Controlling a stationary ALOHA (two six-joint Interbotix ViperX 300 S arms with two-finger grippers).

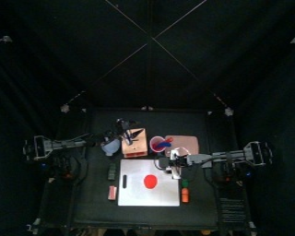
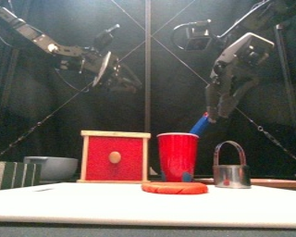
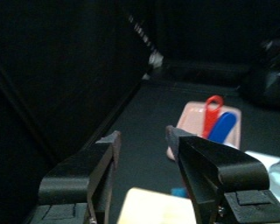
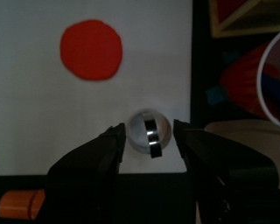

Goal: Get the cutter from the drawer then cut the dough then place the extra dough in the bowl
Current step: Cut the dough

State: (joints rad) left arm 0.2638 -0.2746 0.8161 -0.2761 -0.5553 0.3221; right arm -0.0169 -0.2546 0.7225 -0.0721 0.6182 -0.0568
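The round metal cutter (image 2: pixel 229 167) stands upright on the white cutting board (image 1: pixel 128 195), right of the flat red dough disc (image 2: pixel 176 187). My right gripper (image 2: pixel 217 111) hangs open above the cutter without touching it. In the right wrist view the cutter (image 4: pixel 150 133) shows between the spread jaws, with the dough (image 4: pixel 90 48) farther off on the board. The wooden box (image 2: pixel 115 157) with its red drawer front looks closed. My left gripper (image 2: pixel 107 69) is raised high over the box, open and empty. The blue-grey bowl (image 2: pixel 52 167) sits left of the box.
A red cup (image 2: pixel 178 155) holding a blue knife stands between box and cutter, with the pink tray (image 1: pixel 183 142) to the right of it. A small orange toy lies beside the board's right edge.
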